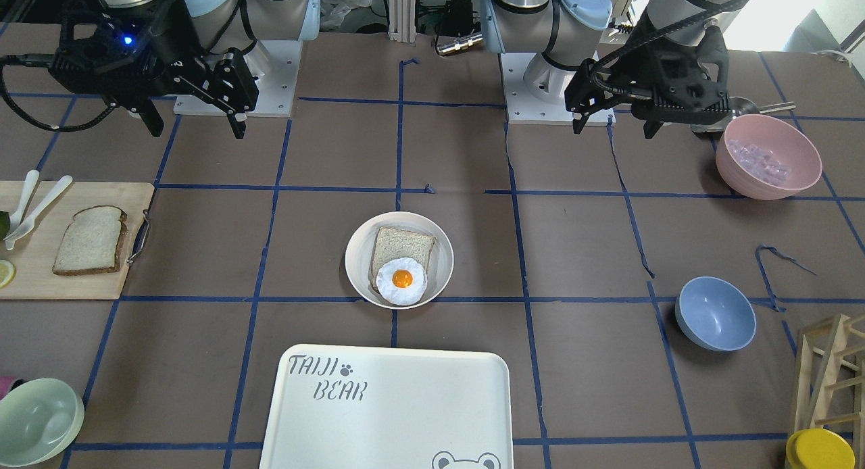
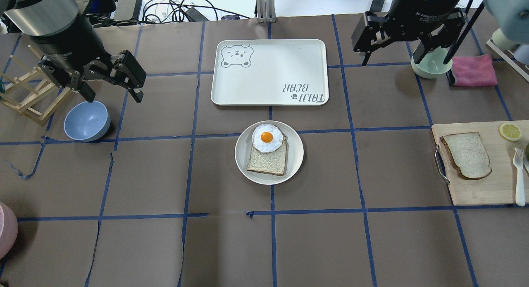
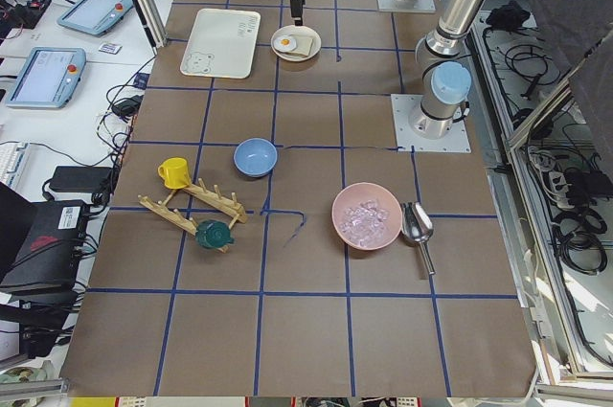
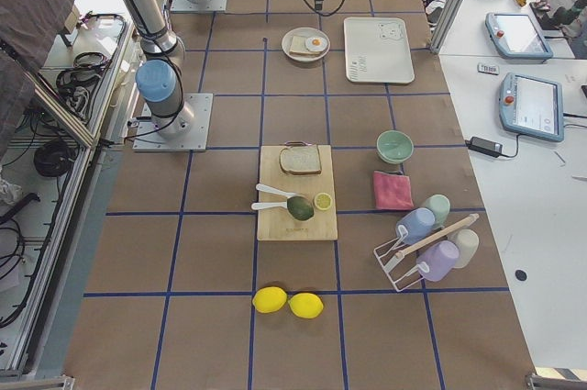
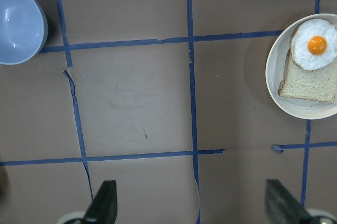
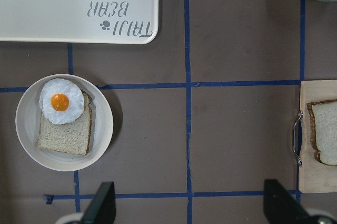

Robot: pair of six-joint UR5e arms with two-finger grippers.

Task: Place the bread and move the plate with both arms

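The black left end effector [image 2: 113, 97] and right end effector [image 2: 407, 60] hang spread wide, empty. The dark-crusted greyish bread slice [image 2: 467, 154] lies on a wooden board [image 2: 475, 192].

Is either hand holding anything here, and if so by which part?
Nothing is held: the left hand and right hand are both open and empty.

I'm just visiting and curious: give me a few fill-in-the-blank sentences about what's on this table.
On the plate, a fried ____ tops the smaller slice.
The bread lies on a wooden ____.
The left tool and right tool grip nothing; both are wide ____.
The tray reads TAIJI ____.
Missing: egg; board; open; BEAR.
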